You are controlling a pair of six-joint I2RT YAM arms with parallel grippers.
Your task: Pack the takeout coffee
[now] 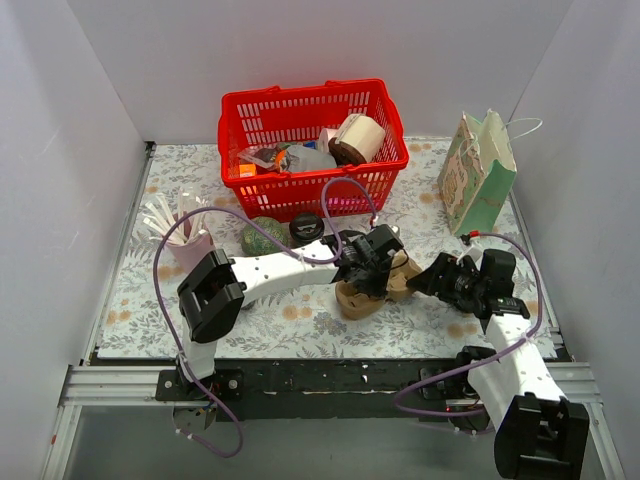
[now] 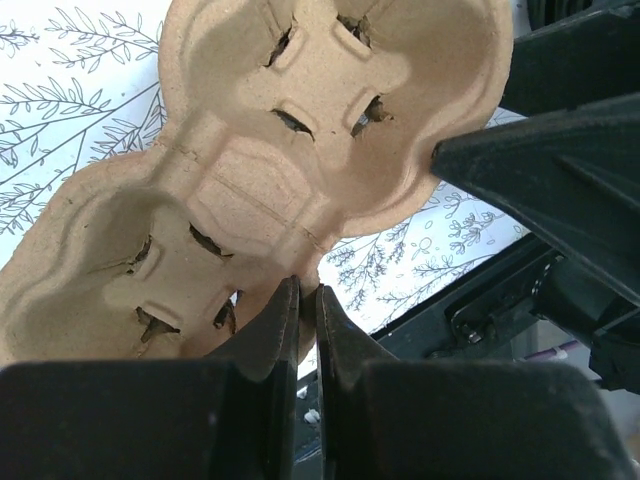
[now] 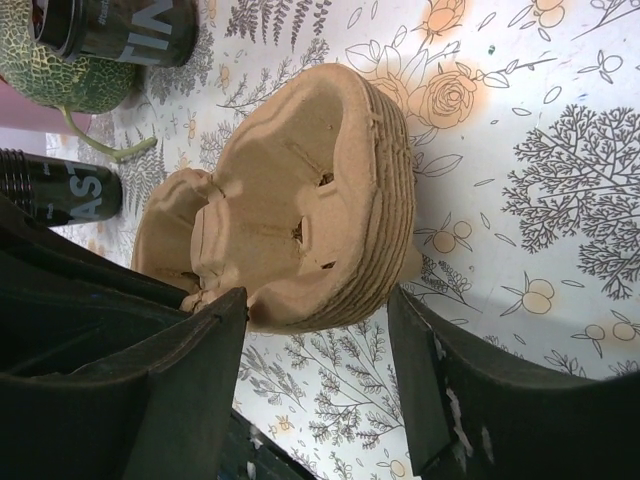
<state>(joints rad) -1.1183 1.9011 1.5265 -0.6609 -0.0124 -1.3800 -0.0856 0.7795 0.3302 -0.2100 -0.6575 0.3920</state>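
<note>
We see the nested cup carriers lying on the flowered table, in the middle near its front edge, between the two arms. The left gripper reaches over them from the left, and its jaws are pinched almost together on the thin rim of the carriers at their near side. The right gripper comes in from the right with its jaws wide, one on each side of the rounded end of the stack and close to it; we cannot tell whether they touch it. Behind the carriers sit a melon and a black can. Farther back stands a red basket with a paper cup lying in it, and a paper bag stands upright at the right rear.
</note>
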